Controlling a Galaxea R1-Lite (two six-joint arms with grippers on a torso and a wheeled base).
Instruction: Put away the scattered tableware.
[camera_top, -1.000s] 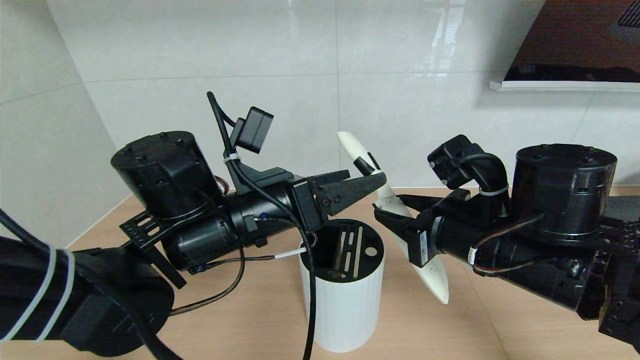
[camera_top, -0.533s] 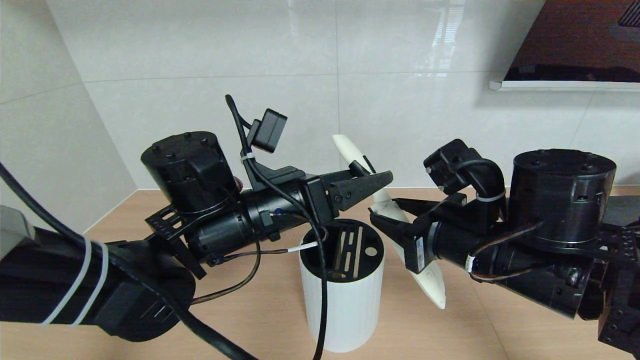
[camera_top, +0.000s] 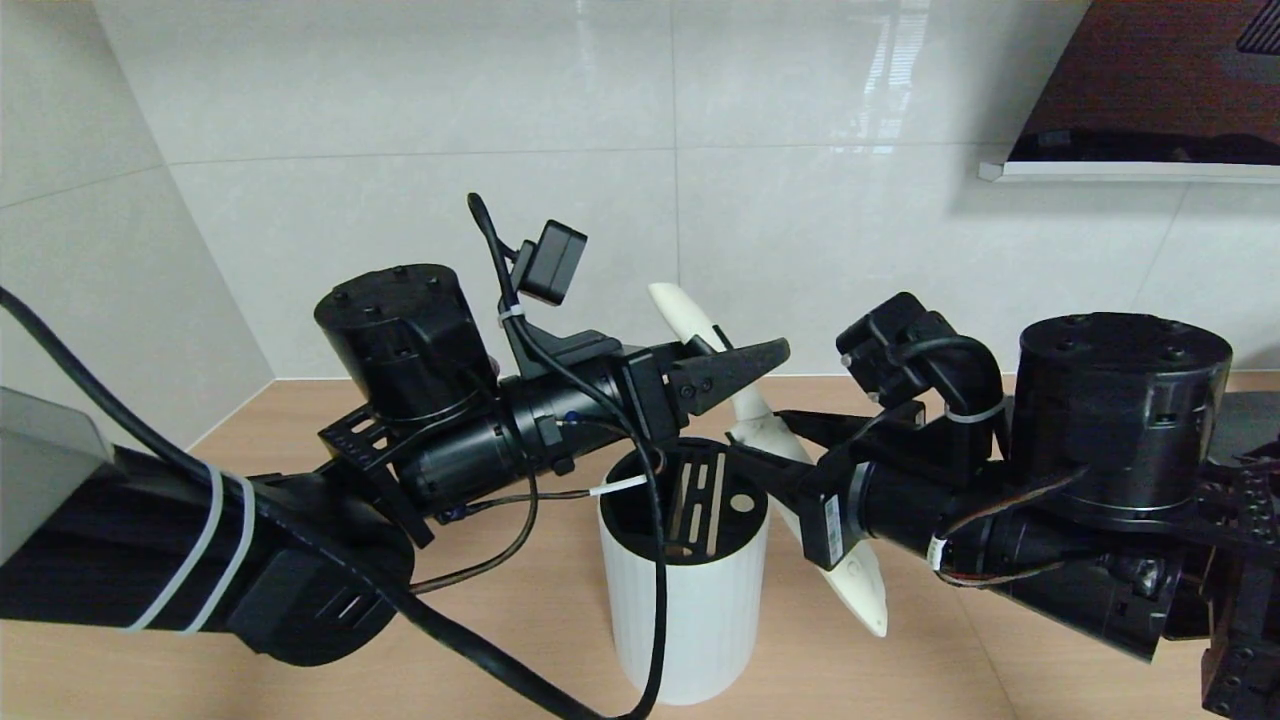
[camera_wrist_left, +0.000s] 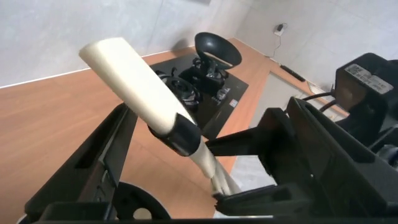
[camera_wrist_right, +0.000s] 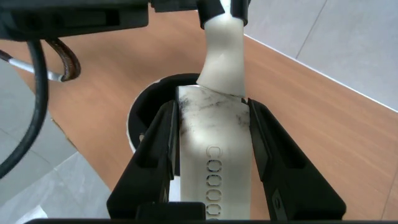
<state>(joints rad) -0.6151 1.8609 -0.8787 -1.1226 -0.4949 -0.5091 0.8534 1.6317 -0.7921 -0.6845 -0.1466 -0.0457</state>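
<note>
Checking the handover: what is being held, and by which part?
A white ceramic knife with a cream handle: the left tool is open around the black collar below the handle, and the right tool clamps the flat blade.

— What is seen apart from the work itself?
— A wooden countertop (camera_top: 500, 640) is backed by a white tiled wall (camera_top: 400, 100), and a dark range hood (camera_top: 1150, 90) is mounted above the surface's right end.
— And on the surface?
— A black cooktop (camera_wrist_left: 205, 93) is set into it, and a black pan (camera_wrist_left: 217, 51) is carried on that.
</note>
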